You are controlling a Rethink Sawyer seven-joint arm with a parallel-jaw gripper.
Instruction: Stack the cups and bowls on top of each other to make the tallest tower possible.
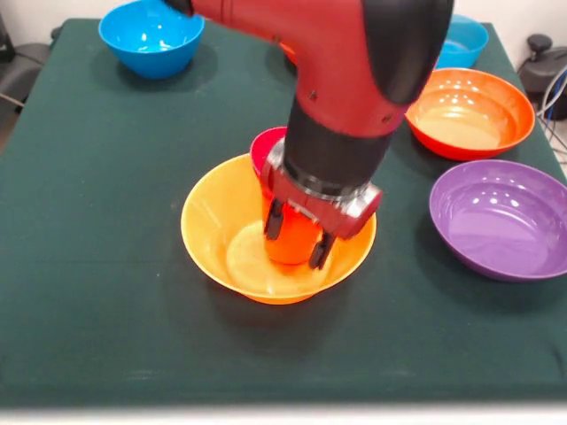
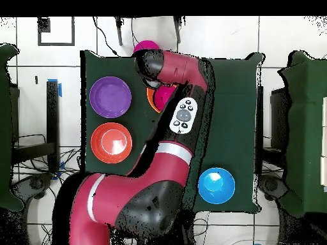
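The cup (image 1: 291,243), orange-red, stands upright inside the yellow bowl (image 1: 217,221) near the worktop's (image 1: 97,266) middle in the front view, with the gripper (image 1: 297,235) over it and its jaws clamped on the cup's sides. The cup's magenta top rim shows at the yellow bowl's far rim. Purple (image 1: 500,217), orange (image 1: 469,111) and blue (image 1: 151,35) bowls sit apart.

Overhead, the arm (image 2: 172,70) covers the yellow bowl; the purple (image 2: 110,97), orange (image 2: 112,142) and blue (image 2: 216,185) bowls show clearly.

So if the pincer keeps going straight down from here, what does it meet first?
Likely the floor of the yellow-orange bowl: the pincer points down into it, fingers either side of an orange-red cup that seems already near the bottom.
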